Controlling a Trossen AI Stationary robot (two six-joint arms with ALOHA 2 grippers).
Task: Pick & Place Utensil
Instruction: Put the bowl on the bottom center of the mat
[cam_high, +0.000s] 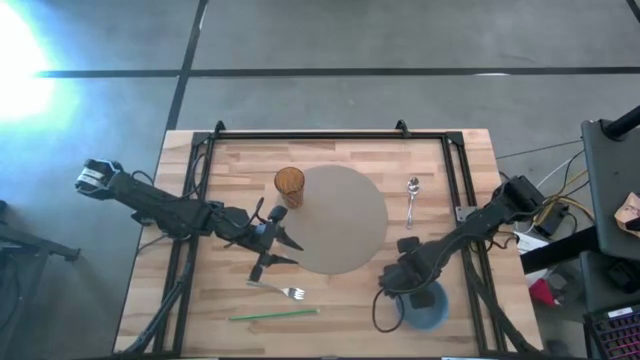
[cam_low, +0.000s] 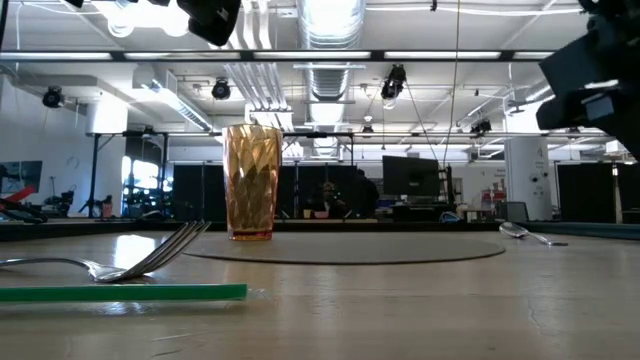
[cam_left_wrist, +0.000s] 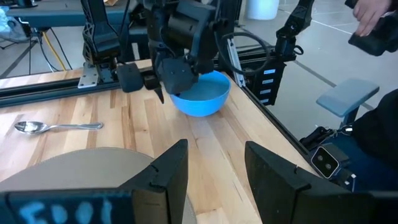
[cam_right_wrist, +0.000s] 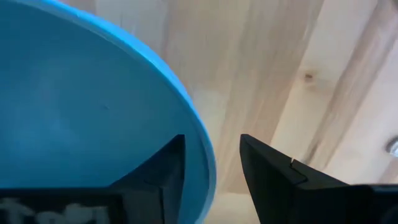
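Wooden slats of the bench carried a round tan mat at the middle, an amber tumbler on the mat's far-left edge, a spoon toward the far-right side, and a fork with a green straw near the front edge. I judged the job was at its grasping step on the blue bowl by the front-right corner: the right gripper straddled its rim, fingers apart, one inside and one outside. Closing squarely on that thin rim looked next. The left gripper hung open above the mat's left edge, holding nothing.
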